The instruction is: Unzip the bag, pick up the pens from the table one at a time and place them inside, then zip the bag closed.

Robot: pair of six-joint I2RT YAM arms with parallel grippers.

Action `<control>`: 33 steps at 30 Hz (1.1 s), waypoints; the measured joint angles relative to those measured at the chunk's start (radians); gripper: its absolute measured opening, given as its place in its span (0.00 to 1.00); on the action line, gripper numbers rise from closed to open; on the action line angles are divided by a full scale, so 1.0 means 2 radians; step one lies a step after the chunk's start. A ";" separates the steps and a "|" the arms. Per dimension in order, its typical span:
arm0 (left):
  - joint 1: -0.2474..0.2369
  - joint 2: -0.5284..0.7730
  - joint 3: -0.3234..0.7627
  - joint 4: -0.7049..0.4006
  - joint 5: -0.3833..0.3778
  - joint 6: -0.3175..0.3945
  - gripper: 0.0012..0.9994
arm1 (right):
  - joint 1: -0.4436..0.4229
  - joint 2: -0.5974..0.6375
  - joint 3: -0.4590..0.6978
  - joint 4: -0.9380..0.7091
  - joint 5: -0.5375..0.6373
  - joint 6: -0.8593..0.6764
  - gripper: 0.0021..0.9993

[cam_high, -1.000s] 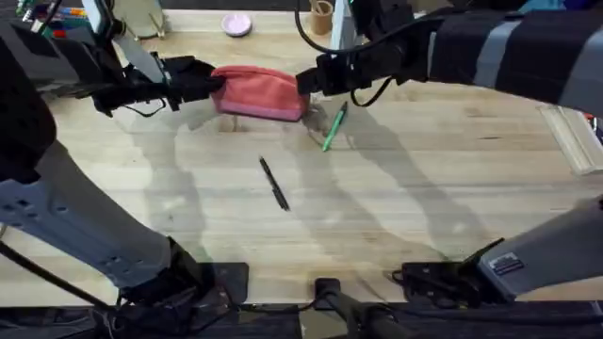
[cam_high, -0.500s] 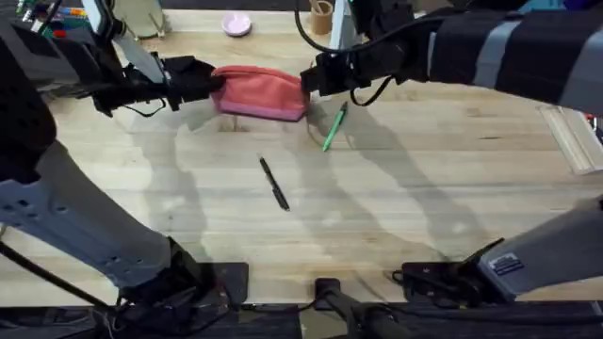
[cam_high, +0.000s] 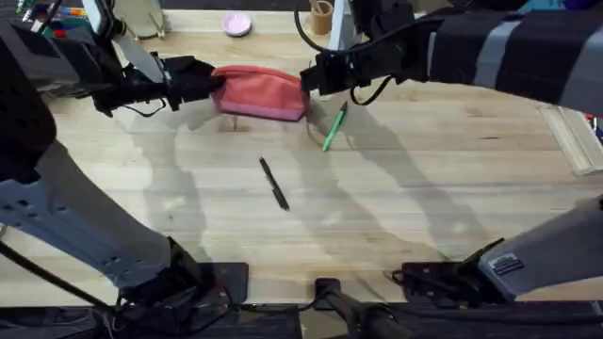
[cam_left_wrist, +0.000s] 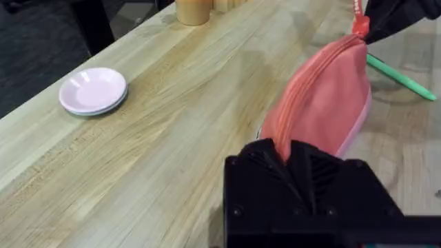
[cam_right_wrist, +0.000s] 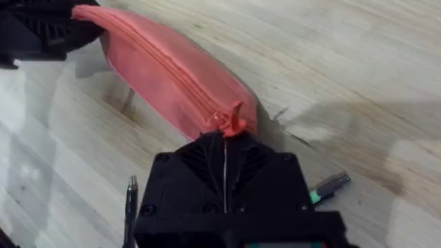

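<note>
The coral-pink bag (cam_high: 260,92) lies at the far middle of the table (cam_high: 424,188), its zipper closed along the top. My left gripper (cam_high: 215,85) is shut on the bag's left end (cam_left_wrist: 286,148). My right gripper (cam_high: 307,81) is shut on the red pull cord (cam_right_wrist: 229,122) at the bag's right end (cam_right_wrist: 172,72). A green pen (cam_high: 334,127) lies just right of the bag, also seen as a green pen (cam_left_wrist: 403,78) past the pouch. The black pen (cam_high: 273,182) lies nearer, mid-table, and the black pen (cam_right_wrist: 130,207) shows beside my right fingers.
A pink saucer (cam_high: 236,24) and a tan cup (cam_high: 322,15) sit at the table's far edge. A clear ruler-like object (cam_high: 573,137) lies at the right edge. The saucer (cam_left_wrist: 93,90) is beyond the bag.
The right gripper closed at the bag's right end. The left gripper, bag and pens stayed put.
</note>
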 joint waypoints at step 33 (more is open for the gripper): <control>0.000 0.000 0.000 0.001 0.000 0.000 0.04 | 0.011 -0.057 0.002 0.024 0.021 -0.030 0.03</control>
